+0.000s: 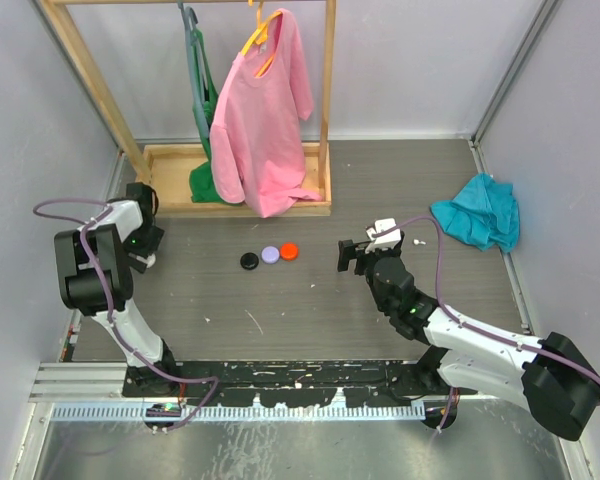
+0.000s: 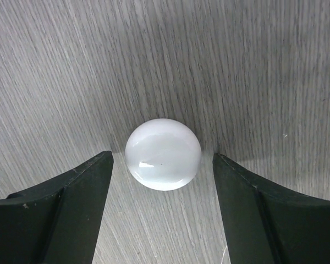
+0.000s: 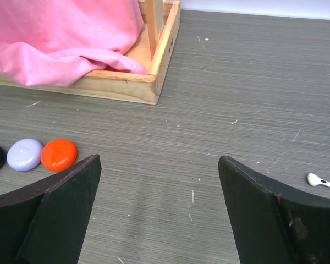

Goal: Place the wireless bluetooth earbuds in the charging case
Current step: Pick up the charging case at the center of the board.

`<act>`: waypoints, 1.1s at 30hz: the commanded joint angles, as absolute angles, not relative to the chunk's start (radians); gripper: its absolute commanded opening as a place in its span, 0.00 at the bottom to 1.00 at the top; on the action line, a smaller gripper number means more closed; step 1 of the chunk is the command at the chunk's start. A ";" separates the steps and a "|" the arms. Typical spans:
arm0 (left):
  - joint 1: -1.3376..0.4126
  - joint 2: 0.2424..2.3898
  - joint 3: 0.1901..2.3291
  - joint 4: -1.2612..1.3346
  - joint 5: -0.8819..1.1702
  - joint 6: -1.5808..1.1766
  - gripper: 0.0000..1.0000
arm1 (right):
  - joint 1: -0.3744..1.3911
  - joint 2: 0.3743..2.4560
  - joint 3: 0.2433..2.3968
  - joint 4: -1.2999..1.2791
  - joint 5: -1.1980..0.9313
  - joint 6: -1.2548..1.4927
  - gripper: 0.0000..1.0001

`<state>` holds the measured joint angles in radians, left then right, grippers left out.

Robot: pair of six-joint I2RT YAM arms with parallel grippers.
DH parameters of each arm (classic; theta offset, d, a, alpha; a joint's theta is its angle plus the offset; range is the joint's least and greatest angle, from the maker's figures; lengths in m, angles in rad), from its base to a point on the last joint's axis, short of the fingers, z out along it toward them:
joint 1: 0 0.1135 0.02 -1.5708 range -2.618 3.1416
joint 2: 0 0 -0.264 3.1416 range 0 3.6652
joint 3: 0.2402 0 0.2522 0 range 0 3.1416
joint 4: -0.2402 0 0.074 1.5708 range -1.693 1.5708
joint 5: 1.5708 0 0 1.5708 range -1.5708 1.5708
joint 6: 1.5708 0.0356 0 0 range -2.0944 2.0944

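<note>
Table (image 1: 280, 310): grey wood-grain surface. Both arm bases are bolted at its near edge.
Right gripper (image 3: 160, 162): released. The dark fingers (image 3: 55, 209) stand wide apart with only bare table between them. It sits right of centre and faces the far-left part of the table.
Left gripper (image 2: 163, 159): at the left side of the table, pointing down at a tilt. The fingers (image 2: 71, 209) are spread to either side of the white round case. A strip of table shows on each side, so nothing is clenched.
White round case (image 2: 163, 154): glossy and domed. It lies flat on the table between the left fingers and touches neither of them.
White earbud (image 3: 320, 180): the one task piece that can be made out. It lies loose on the bare table at the right edge of the right wrist view, just beyond the right-hand finger. It is well apart from the row of cases and is not seated in any case.
Black case (image 1: 249, 261): left end of a short row at mid-table, between the two grippers.
Lilac case (image 1: 270, 255): middle of the row, close against both neighbours.
Red case (image 1: 289, 250): right end of the row, the nearest of the three to the right gripper.
Wooden rack (image 1: 235, 208): on the far side, with a tray-like base.
Pink shirt (image 1: 260, 120): hangs from a yellow hanger, and its hem spills into the rack base.
Green garment (image 1: 200, 90): hangs just left of the pink shirt.
Teal cloth (image 1: 477, 212): crumpled on the table at the far right.
</note>
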<state>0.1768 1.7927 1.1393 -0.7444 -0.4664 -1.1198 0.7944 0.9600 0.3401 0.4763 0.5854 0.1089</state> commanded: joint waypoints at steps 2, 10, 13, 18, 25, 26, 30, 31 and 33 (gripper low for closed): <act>0.209 1.815 1.126 -0.728 -0.499 -1.151 0.71 | 0.793 0.949 0.350 0.502 0.605 0.118 0.93; 0.225 1.770 1.048 -0.663 -0.424 -1.068 0.51 | 0.792 0.954 0.352 0.501 0.600 0.117 0.93; 0.225 1.730 1.011 -0.629 -0.362 -1.010 0.45 | 0.792 0.957 0.354 0.502 0.592 0.119 0.93; 0.224 1.642 0.932 -0.590 -0.286 -0.919 0.37 | 0.792 0.965 0.359 0.498 0.591 0.120 0.93; 0.165 1.508 0.795 -0.506 -0.175 -0.795 0.35 | 0.791 1.009 0.372 0.497 0.559 0.128 0.94; 0.144 1.494 0.783 -0.500 -0.170 -0.780 0.35 | 0.792 1.020 0.375 0.497 0.556 0.130 0.94; 0.039 1.416 0.731 -0.467 -0.167 -0.738 0.35 | 0.792 1.047 0.392 0.486 0.525 0.140 0.93; 0.012 1.398 0.720 -0.454 -0.169 -0.731 0.35 | 0.791 1.052 0.393 0.488 0.509 0.141 0.93; -0.039 1.358 0.693 -0.422 -0.169 -0.716 0.35 | 0.791 1.059 0.391 0.504 0.477 0.141 0.94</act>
